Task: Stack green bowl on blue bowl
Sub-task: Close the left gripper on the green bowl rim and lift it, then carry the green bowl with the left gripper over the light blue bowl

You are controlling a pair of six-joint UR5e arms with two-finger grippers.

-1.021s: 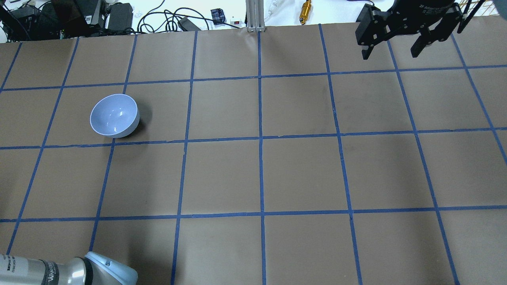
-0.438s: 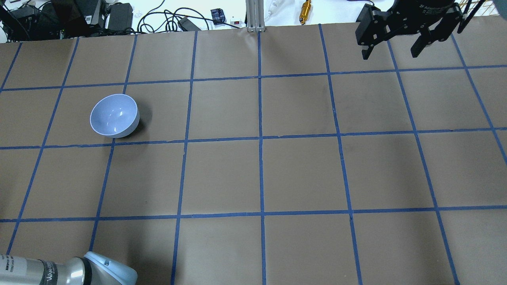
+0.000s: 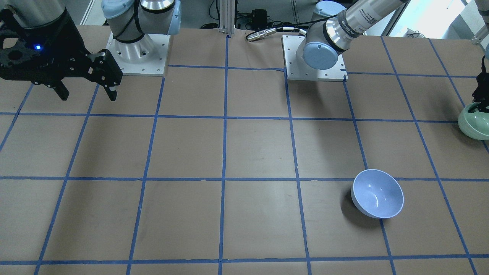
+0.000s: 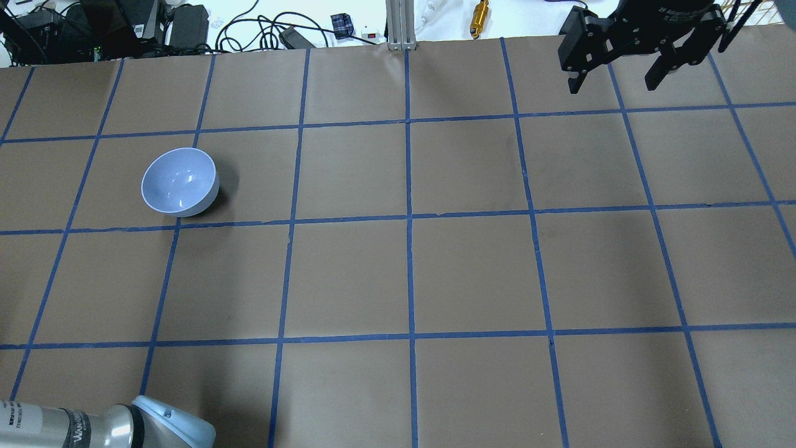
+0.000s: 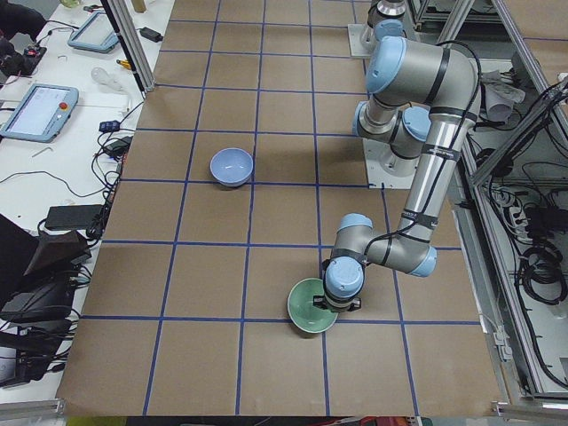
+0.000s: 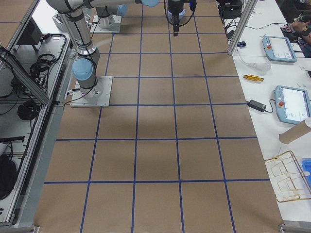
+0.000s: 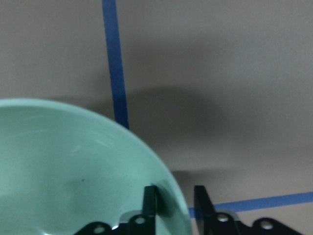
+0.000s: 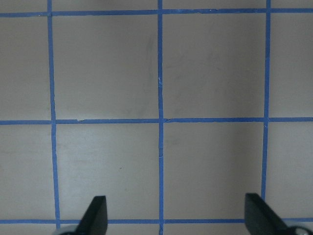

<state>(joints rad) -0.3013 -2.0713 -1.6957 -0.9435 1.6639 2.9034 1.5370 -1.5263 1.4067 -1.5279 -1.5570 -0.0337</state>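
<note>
Well, my left claw (image 7: 175, 195) straddles the rim of the green bowl (image 7: 73, 171), whether pinched I cannot tell; the blue bowl (image 3: 377, 193) lies forward-right of the green one across the bench (image 3: 259, 152).

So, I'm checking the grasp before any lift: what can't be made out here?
Green bowl: the front-facing view's right edge cuts it off; the overhead view misses it.
Left gripper: straddles the rim in its wrist view, contact unclear; in the exterior left view its wrist hides it.
</note>
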